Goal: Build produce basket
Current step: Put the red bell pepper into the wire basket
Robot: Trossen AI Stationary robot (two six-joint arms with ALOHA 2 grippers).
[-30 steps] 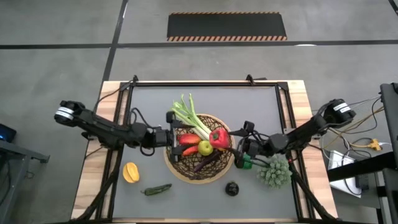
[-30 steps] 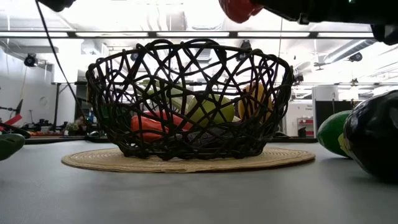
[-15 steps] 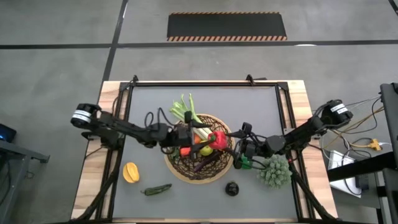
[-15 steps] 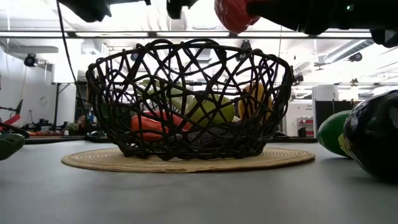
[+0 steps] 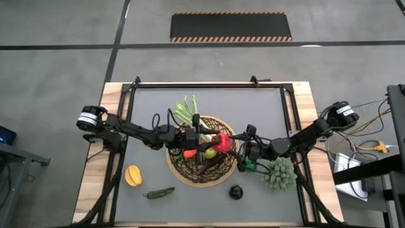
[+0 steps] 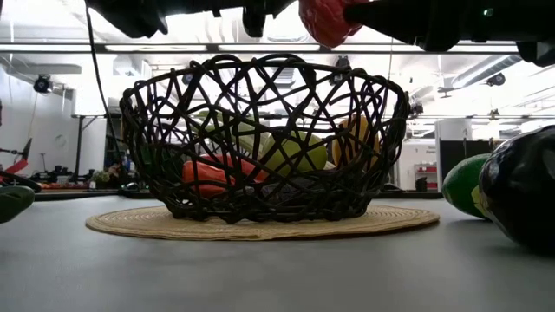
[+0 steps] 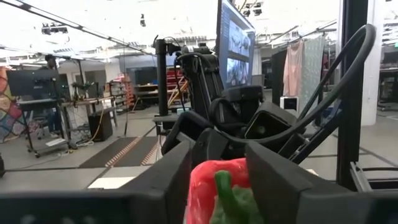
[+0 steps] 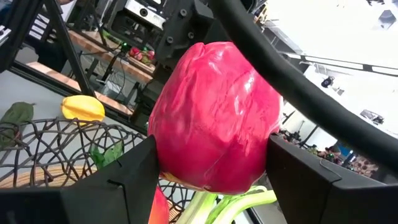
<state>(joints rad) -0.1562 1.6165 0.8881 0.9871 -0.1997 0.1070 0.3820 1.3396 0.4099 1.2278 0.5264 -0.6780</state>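
Left gripper (image 5: 201, 146) advanced further over round dark-brown wicker basket (image 5: 183, 168) since earlier frame, fingers flanking glossy red toy pepper (image 5: 221, 142), grip state cannot tell, right gripper (image 8: 208, 186) clamped on pepper from 3 o'clock, above basket centre.

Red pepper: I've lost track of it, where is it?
The red pepper is in the right gripper, above the basket, right of centre in the high view.
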